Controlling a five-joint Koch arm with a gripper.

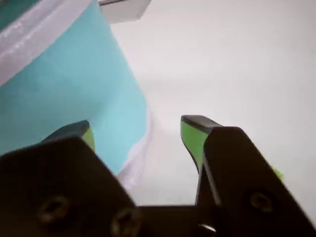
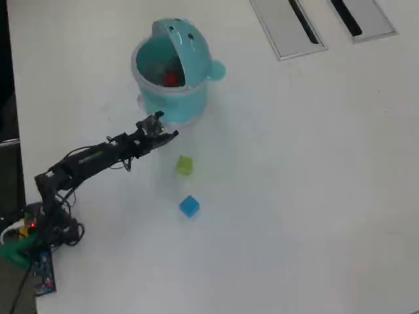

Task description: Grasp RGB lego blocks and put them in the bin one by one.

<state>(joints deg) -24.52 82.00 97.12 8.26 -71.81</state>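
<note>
The teal bin (image 2: 190, 101) stands at the top of the overhead view with its lid tipped up, and the red block (image 2: 171, 80) lies inside it. The yellow-green block (image 2: 184, 165) and the blue block (image 2: 189, 207) sit on the white table below the bin. My gripper (image 2: 163, 129) hangs just in front of the bin's base, open and empty. In the wrist view the bin's wall (image 1: 74, 94) fills the left side, and my gripper (image 1: 136, 129) shows green-padded fingertips (image 1: 192, 136) wide apart with the bin's wall and some table between them.
Two flat grey slotted panels (image 2: 288, 26) lie at the top right of the overhead view. The arm's base and wiring (image 2: 36, 242) sit at the lower left by the table's edge. White table (image 2: 308, 196) stretches to the right.
</note>
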